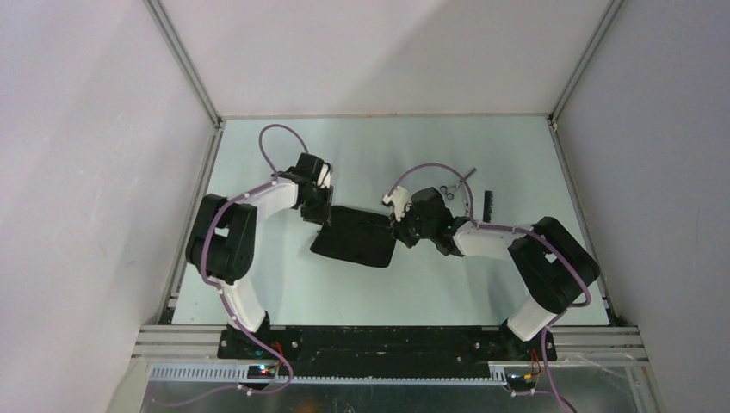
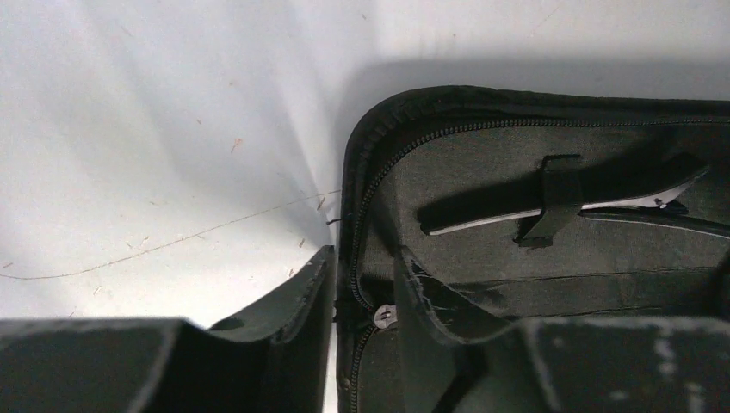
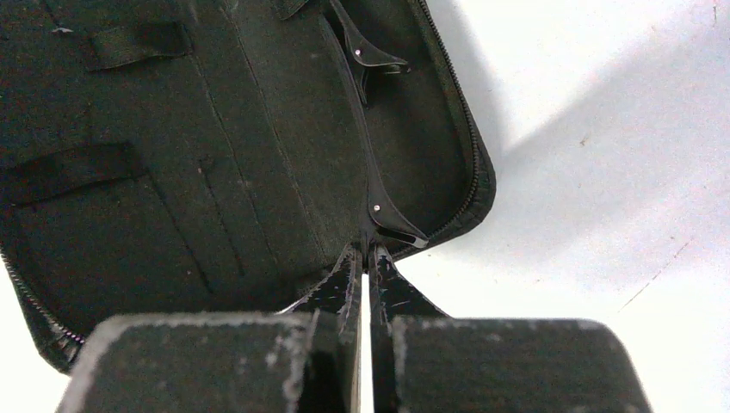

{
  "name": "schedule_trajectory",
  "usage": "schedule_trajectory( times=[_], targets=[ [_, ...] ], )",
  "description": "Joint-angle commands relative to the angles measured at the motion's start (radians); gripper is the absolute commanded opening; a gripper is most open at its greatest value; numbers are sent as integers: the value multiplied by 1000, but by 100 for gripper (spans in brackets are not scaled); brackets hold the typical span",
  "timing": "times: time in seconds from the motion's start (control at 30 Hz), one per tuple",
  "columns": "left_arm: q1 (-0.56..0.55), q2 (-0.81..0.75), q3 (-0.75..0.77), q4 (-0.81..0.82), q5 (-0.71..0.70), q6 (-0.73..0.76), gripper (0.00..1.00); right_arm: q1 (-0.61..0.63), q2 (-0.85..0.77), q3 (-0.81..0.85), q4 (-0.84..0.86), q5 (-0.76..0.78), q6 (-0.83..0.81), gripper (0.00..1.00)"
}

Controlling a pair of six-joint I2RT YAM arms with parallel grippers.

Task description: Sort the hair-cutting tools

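Far left, the table has little bare room between the side rail and the left arm's elbow. The left gripper is at the left edge of the open black zip case. Its jaws are partway apart and straddle the zippered rim, one finger out on the table and the other inside, with a gap on both sides.

Inside the case a black clip is tucked under an elastic loop, though its far end runs out of the wrist view. The right gripper is at the case's right edge with its jaws pinched together, tips right at the tail of a rim-side clip. Can't tell if it's actually nipping it, or if that's the same clip.

Further right, loose on the table, are the scissors, partly behind the arm's cable, and a black comb. Both are tiny from above. After that it's open table out to the right rail.
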Motion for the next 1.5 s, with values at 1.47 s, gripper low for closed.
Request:
schedule_trajectory(
  times=[1.47],
  targets=[
    [-52, 19, 58, -58, 93, 109, 0, 66, 277, 236, -31, -195, -241, 4]
  ],
)
